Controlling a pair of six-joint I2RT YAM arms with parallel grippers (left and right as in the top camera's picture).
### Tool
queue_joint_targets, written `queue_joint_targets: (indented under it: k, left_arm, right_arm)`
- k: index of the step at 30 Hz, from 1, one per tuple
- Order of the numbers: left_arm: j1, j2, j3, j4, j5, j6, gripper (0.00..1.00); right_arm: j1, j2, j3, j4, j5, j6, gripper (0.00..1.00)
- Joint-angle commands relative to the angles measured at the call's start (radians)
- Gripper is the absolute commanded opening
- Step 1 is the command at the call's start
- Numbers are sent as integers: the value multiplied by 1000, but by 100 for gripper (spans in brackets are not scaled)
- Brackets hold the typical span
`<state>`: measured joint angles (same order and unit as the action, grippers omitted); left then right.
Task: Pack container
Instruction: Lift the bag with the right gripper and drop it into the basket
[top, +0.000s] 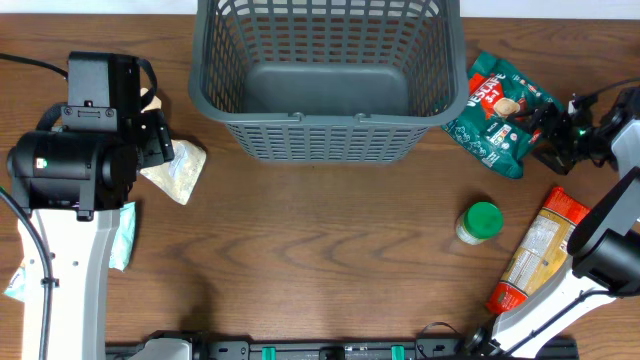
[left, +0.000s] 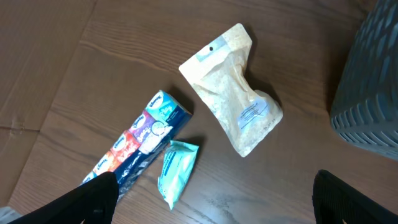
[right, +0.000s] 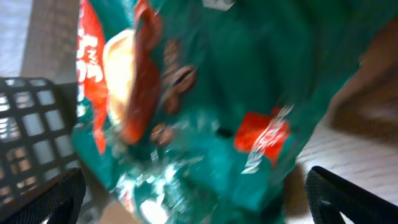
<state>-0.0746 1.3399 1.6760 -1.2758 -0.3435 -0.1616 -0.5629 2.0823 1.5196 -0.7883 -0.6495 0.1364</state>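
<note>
The container, a large dark grey slotted basket (top: 320, 120), stands at the table's far middle with nothing in it. Its corner shows in the left wrist view (left: 370, 81) and its lattice in the right wrist view (right: 31, 137). My right gripper (top: 540, 130) is open at a green coffee packet (top: 495, 115) lying right of the basket. The packet fills the right wrist view (right: 205, 106), blurred, between the spread fingers (right: 196, 199). My left gripper (top: 160, 135) is open and empty (left: 214, 205), above a pale pouch (top: 178, 170) (left: 236, 93).
A green-lidded jar (top: 480, 222) and a long orange-yellow packet (top: 535, 250) lie at the right front. A colourful tissue pack (left: 140, 140) and a teal wipes packet (left: 176, 171) (top: 122, 235) lie at the left.
</note>
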Motion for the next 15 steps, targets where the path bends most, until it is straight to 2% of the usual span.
queue_joint_targets:
  k: [1,11,12,13,14,15]
  left_arm:
    - [4,6,-2,-3,-1,-19,86]
    - [4,6,-2,-3,14,-19,86]
    - [4,6,-2,-3,17,-19,86]
    - [4,6,-2,-3,17,-19,86]
    - [4,6,-2,-3,17,-19,86]
    - [4,6,-2,-3,17,-19,86]
  right_arm:
    - [27,0,-48,60,60,-18,99]
    - [124,0,-188,336,106,9,99]
    - [132,0,-192,342,116,18,96]
    - [139,0,-192,343,123,24,87]
    - [145,0,-192,344,123,24,61]
    - [148,0,-192,344,122,24,45]
